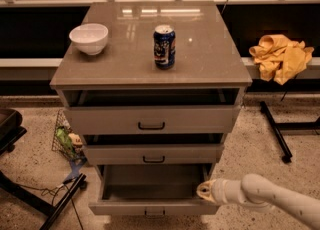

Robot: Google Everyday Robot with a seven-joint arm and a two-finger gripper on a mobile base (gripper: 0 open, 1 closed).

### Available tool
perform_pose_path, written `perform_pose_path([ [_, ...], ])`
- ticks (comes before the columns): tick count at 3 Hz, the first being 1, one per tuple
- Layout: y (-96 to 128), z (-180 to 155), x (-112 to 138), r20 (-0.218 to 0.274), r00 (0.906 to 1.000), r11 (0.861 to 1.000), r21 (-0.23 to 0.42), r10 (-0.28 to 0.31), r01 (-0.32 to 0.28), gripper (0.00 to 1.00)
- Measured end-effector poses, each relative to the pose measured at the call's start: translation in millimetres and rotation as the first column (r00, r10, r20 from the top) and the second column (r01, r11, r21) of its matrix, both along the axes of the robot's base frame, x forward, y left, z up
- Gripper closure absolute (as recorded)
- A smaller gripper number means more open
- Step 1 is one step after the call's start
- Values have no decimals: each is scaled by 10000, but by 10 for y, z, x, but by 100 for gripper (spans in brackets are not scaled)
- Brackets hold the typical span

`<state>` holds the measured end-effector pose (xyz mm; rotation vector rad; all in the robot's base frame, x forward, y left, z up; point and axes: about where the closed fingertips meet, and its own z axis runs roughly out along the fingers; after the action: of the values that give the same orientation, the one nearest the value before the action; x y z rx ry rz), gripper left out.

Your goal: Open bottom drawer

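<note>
— Where's the shallow grey-beige bottom drawer?
— Pulled out at the foot of the cabinet, grey inside showing. The cream gripper sits at its right front corner, closed.

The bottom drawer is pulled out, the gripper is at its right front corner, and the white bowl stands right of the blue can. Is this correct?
Not quite: the camera view shows the white bowl left of the blue can. The bottom drawer is indeed pulled out, with the gripper at its right front corner.
</note>
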<state>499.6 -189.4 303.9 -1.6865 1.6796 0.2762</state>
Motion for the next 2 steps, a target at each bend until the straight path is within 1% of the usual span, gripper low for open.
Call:
perform_pose_path([
  [1, 117, -289, 232, 492, 9986, 9990, -426, 187, -166, 100],
  [2, 246, -623, 439, 641, 9971, 9958, -845, 414, -359, 100],
])
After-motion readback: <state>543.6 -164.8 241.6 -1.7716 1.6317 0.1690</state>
